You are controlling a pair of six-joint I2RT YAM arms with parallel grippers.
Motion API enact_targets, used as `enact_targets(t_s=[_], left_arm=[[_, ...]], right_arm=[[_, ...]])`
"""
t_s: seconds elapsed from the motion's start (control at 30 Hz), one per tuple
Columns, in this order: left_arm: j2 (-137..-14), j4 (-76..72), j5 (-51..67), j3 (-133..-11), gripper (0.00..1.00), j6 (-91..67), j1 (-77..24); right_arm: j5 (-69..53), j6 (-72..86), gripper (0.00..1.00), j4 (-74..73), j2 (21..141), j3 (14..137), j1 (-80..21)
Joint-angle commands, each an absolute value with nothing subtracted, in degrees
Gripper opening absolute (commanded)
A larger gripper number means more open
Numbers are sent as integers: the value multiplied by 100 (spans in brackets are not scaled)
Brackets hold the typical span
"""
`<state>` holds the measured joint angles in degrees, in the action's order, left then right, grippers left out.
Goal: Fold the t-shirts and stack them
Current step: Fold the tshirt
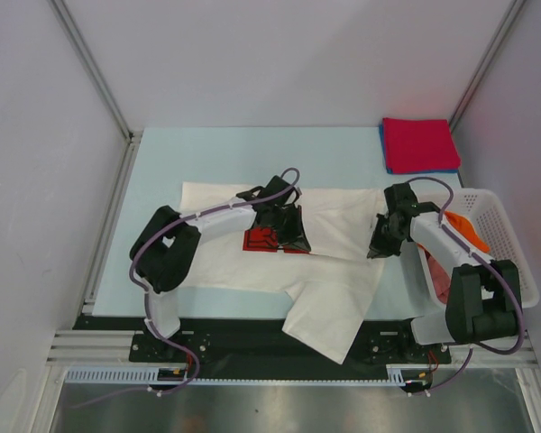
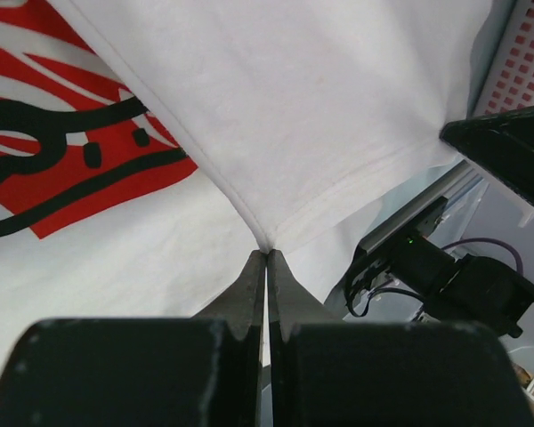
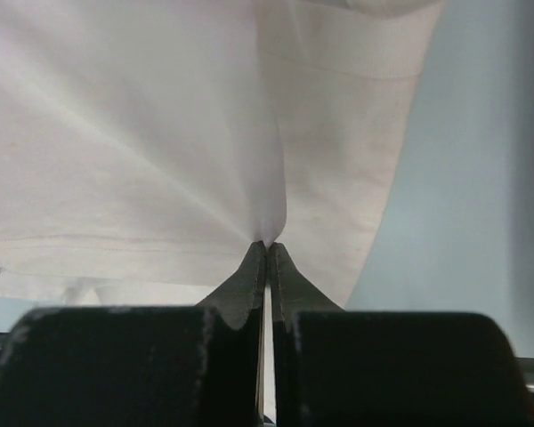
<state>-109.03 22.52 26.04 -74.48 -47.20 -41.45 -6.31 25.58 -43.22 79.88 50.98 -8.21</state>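
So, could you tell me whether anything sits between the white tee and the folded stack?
Nothing visible does: only bare table lies between the tee and the stack; the basket stands off to the right.

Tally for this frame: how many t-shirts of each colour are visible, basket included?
White t-shirt with red logo print: 1
Red folded t-shirt, far corner: 1
Blue folded t-shirt under it: 1
Orange t-shirt in white plastic lattice basket: 1
Red cloth in basket, mostly hidden: 1
Total: 5
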Motion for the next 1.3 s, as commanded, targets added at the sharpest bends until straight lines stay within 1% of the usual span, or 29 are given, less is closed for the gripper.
enact_targets(t_s=[0.0,0.13,0.33,0.7,0.83,1.1,1.27], left_arm=[[-10705,2347,2795,-7313,0,-4605,-4104],[-10985,2303,2856,-7488,0,-4562,-4104],[-11408,2285,2927,-7840,0,-4562,-4104],[-11461,2285,2935,-7945,0,-4588,-3798],[-11698,2329,3085,-8278,1,-4632,-3630],[-12470,2443,3234,-9368,0,-4877,-3446],[-12788,2443,3234,-9939,1,-5062,-3270]], right_arm=[[-431,2943,0,-4597,7796,4993,-835],[-361,3041,0,-4465,7849,4896,-817],[-211,2875,0,-4394,8094,5141,-668],[-466,2681,0,-4122,8516,5457,-580],[-457,2707,0,-4087,8841,5957,-545],[-439,2655,0,-4139,10053,7179,-431],[-483,2593,0,-4227,10590,7892,-343]])
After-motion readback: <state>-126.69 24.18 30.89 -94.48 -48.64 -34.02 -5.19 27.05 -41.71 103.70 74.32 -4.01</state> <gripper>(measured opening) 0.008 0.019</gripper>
